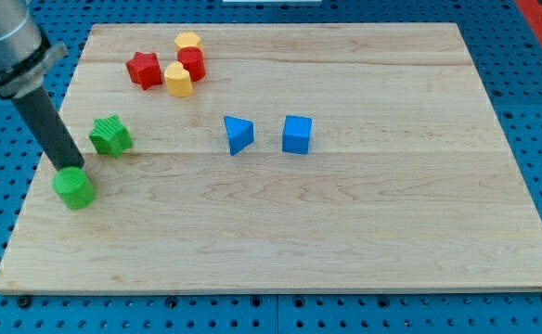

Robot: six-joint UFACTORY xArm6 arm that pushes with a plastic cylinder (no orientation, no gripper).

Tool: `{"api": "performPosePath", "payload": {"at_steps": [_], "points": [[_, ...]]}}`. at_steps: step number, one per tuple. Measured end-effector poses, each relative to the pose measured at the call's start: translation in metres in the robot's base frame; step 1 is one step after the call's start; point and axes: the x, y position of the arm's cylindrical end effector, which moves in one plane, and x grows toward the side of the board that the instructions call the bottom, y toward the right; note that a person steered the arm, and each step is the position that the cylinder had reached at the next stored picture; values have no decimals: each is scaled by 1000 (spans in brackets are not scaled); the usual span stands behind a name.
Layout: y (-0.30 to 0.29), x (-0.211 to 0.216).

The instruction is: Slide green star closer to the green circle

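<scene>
The green star (110,135) lies at the view's left on the wooden board (364,241). The green circle (73,187) lies a short way below and to the left of it, near the board's left edge. My tip (72,166) stands at the top edge of the green circle, touching or nearly touching it, and to the lower left of the green star. The dark rod rises from there toward the view's upper left.
A red star (144,70), a yellow heart-like block (178,80), a red block (193,63) and a yellow hexagon (187,42) cluster at the view's top left. A blue triangle (238,134) and a blue cube (297,134) lie mid-board.
</scene>
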Motion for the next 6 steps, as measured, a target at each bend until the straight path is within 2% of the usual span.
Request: {"api": "performPosePath", "payload": {"at_steps": [1,2,3,4,5,6], "points": [[11,47],[20,7],[70,-49],[81,-95],[30,-97],[15,-64]]}}
